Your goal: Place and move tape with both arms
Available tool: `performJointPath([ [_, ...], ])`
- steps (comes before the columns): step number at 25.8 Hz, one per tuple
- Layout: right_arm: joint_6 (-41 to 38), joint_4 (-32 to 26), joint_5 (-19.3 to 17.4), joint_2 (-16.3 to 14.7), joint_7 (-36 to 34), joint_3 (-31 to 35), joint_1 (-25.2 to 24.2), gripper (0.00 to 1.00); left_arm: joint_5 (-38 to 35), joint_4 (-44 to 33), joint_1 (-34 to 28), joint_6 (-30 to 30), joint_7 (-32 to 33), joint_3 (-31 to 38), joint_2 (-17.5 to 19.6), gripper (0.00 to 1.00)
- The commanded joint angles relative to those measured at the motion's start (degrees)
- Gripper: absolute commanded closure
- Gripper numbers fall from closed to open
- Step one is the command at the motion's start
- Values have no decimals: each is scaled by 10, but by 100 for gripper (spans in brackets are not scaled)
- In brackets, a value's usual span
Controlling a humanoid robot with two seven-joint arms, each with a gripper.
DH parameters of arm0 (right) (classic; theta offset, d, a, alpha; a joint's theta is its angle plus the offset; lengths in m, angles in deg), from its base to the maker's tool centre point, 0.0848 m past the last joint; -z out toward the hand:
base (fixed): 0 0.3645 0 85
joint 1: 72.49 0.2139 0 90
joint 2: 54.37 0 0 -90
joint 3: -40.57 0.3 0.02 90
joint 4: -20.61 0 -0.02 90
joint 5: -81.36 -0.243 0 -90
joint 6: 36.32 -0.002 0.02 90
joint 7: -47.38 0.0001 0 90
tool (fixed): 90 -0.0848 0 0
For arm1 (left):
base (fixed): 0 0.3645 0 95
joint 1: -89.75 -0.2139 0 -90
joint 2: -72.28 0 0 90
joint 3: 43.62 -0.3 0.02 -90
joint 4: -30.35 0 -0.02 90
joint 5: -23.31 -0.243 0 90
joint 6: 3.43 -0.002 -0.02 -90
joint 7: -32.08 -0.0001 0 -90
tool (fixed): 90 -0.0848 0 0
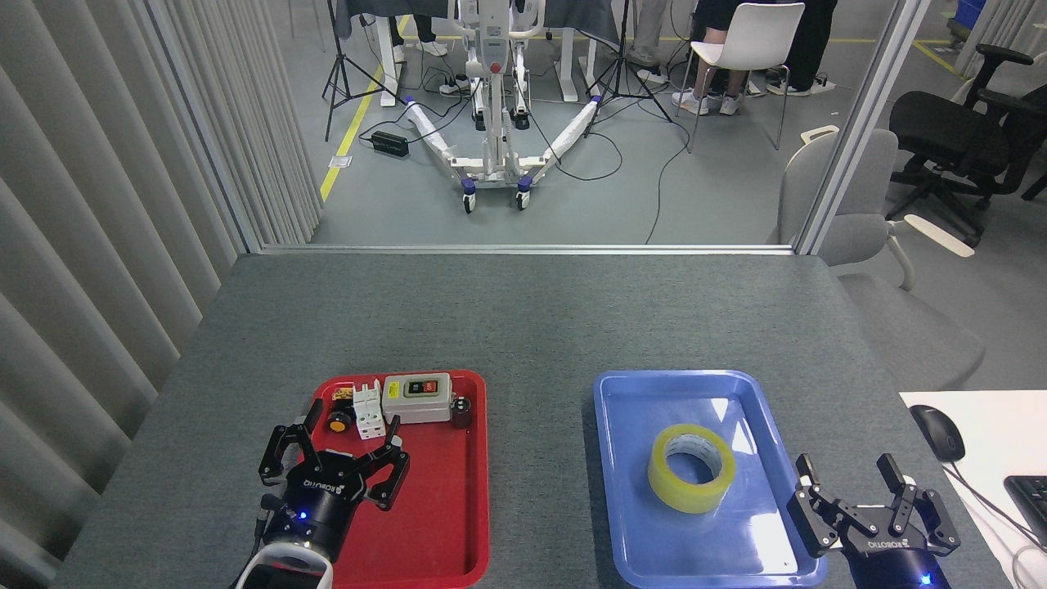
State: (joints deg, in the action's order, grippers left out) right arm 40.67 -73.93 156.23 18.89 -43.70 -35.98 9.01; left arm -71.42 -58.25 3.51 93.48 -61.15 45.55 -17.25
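Observation:
The yellow tape roll [691, 468] with its white core lies flat in the middle of the blue tray [630, 393]. My right gripper [847, 468] stands open at the tray's lower right corner, to the right of the tape and apart from it, with nothing between its fingers. Over the red tray [446, 532], at its left side, my left gripper [353, 417] is open and empty, its fingertips close to the small parts at the tray's far end.
At the red tray's far end sit a grey switch box [417, 398], a white breaker [369, 411], a yellow-capped push button [336, 423] and a small dark part [462, 411]. A white desk with a mouse [936, 431] and keyboard [1031, 495] adjoins the table's right edge.

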Motion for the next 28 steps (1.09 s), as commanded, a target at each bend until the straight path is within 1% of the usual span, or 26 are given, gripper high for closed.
performJointPath([
  [1,0,2,-1,0,-2,1,1,0,18,5,-5,-1,-2,7,4,0],
  [7,0,4,-1,-5,-2,0,1,0,23,2,-35,-1,-8,14,4,0],
  [10,0,5,-1,-4,-2,0,1,0,24,-11,-39,-1,-7,27,4,0],
  [15,0,4,-1,0,-2,1,1,0,24,-12,-53,-1,-8,38,4,0],
  [28,-1,4,-2,1,-2,0,1,0,24,-14,-56,-1,-8,43,6,0],
])
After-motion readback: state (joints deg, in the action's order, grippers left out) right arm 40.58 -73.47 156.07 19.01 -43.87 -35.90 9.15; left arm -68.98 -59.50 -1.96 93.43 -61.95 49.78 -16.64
